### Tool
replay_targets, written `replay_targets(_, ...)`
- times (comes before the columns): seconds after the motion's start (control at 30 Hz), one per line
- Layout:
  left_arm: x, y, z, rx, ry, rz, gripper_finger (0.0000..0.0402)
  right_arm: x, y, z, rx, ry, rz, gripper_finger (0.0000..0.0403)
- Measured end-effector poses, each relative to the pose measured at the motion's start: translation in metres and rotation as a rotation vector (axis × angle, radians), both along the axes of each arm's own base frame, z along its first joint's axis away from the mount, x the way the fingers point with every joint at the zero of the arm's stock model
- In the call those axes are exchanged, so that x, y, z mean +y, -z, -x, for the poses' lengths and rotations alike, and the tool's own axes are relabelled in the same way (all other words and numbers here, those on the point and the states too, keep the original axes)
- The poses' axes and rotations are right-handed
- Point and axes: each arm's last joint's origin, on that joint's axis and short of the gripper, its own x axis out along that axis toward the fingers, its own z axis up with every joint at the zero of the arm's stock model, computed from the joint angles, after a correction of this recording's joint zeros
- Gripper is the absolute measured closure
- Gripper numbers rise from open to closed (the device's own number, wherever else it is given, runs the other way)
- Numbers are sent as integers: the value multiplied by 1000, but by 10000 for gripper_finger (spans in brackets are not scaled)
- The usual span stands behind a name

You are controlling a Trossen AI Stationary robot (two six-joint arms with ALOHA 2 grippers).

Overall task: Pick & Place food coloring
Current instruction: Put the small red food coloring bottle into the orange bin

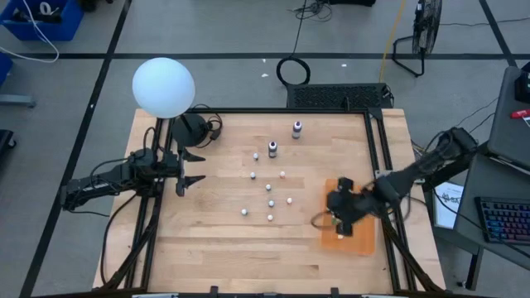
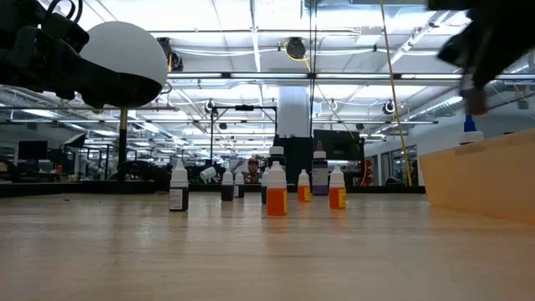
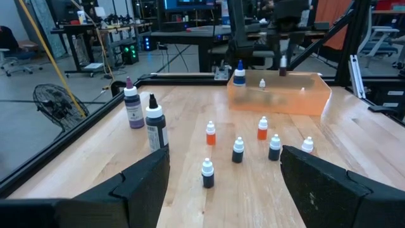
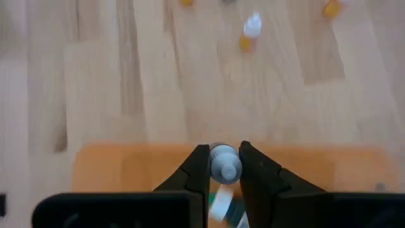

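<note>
Several tiny food coloring bottles (image 1: pixel 269 201) stand upright on the wooden table's middle, some of them orange (image 2: pixel 276 188). Two taller bottles stand farther back: a purple-topped one (image 3: pixel 132 107) and a dark one (image 3: pixel 155 126). A shallow orange tray (image 1: pixel 356 236) lies at the right, with a blue-topped bottle (image 3: pixel 239 75) and a small pale one (image 3: pixel 262 83) standing in it. My right gripper (image 4: pixel 223 166) hangs over the tray's edge, shut on one small bottle. At the table's left edge, my left gripper (image 1: pixel 197 169) stays level and open with nothing between its fingers. My right gripper pinches the bottle's pale grey cap (image 4: pixel 223 159) between its two fingers (image 4: pixel 197 171). The fingers come from above, slanting down. The bottle's dark reddish body (image 4: pixel 221 204) hangs below the fingers, over the orange tray. Whether it is clear of the tray floor I cannot tell.
A white globe lamp (image 1: pixel 163 85) stands over the far left corner. Black frame rails (image 1: pixel 383 157) run along the table's sides. A black cable loop (image 1: pixel 291 71) and a fan (image 1: pixel 424 33) are on the floor beyond the far edge.
</note>
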Motion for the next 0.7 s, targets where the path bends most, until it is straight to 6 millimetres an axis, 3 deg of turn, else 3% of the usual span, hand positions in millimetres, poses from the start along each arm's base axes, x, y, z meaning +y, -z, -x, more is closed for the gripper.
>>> replay_targets(0.13, 0, 0, 0, -1, 0, 0, 103, 20, 3, 22, 24, 52, 19, 357)
replay_targets(0.27, 0, 0, 0, 0, 0, 0, 103, 27, 6, 42, 42, 143, 85, 357)
replay_targets(0.5, 0, 0, 0, 0, 0, 0, 103, 19, 8, 67, 122, 316, 160, 357)
replay_targets(0.7, 0, 0, 0, 0, 0, 0, 103, 0, 19, 80, 134, 400, 139, 357)
